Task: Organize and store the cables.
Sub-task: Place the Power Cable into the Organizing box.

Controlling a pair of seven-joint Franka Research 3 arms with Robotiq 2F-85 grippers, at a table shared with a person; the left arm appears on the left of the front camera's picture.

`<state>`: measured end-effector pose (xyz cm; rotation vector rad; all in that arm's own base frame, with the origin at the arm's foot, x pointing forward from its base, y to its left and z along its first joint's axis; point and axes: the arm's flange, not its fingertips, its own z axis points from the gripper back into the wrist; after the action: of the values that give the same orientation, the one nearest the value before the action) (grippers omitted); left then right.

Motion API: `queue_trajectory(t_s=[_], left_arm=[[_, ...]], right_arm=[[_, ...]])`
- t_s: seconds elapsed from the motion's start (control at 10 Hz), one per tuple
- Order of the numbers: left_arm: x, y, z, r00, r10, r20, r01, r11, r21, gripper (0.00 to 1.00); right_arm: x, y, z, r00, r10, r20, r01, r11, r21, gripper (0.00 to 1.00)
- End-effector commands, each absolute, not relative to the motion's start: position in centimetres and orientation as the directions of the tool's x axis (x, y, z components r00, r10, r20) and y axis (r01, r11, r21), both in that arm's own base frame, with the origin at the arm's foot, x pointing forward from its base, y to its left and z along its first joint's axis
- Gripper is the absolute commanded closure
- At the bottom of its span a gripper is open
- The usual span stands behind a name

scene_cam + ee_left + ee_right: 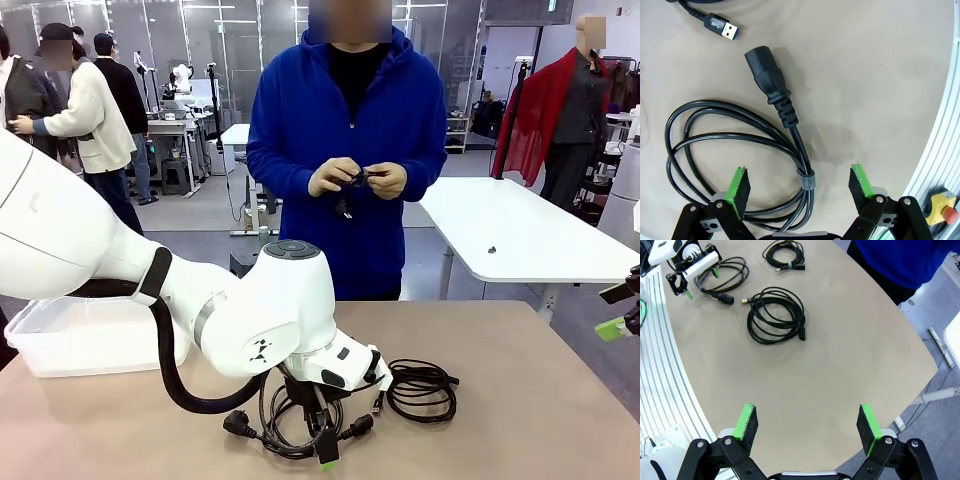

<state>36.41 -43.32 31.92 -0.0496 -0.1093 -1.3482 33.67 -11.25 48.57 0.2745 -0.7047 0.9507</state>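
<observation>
Jaws of your left gripper stand fully apart, low over the table. The strapped stretch of the power cord lies between the green pads, and nothing is pinched. The strap sits near the middle of the gap, clear of both pads. Just beyond the cord's plug lies a USB plug, probably belonging to the second coil; a third coil rests farther off, toward the person. Your right gripper is likewise spread wide and empty, above bare table well apart from all three coils. At the far side the person's hands hold a small black cable, apparently winding or tying it. A clear bin sits at the table's left edge; no cable can be made out inside it. Judged from this layout, you are at an early stage: the coils look wound and at least two are tied, yet none is stored. Left to do: close on the power cord and carry it to the bin, then the other coils and the cable in hand.
</observation>
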Motion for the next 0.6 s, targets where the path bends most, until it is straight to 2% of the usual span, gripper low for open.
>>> queue_trajectory(t_s=[0.0, 0.4, 0.5], left_arm=[[36.58, -44.07, 32.05, 0.214, -0.973, 0.081, 0.976, 0.217, 0.029, 0.00], [36.72, -44.56, 31.35, 0.212, -0.976, 0.056, 0.977, 0.212, -0.010, 0.00], [36.67, -44.71, 31.36, 0.186, -0.981, 0.063, 0.983, 0.186, -0.010, 0.07]], right_arm=[[33.51, -11.17, 48.66, 0.378, 0.645, 0.664, -0.820, 0.566, -0.083, 0.00], [33.51, -11.17, 48.66, 0.378, 0.645, 0.664, -0.820, 0.566, -0.083, 0.00], [33.51, -11.17, 48.66, 0.378, 0.645, 0.664, -0.820, 0.566, -0.083, 0.00]])
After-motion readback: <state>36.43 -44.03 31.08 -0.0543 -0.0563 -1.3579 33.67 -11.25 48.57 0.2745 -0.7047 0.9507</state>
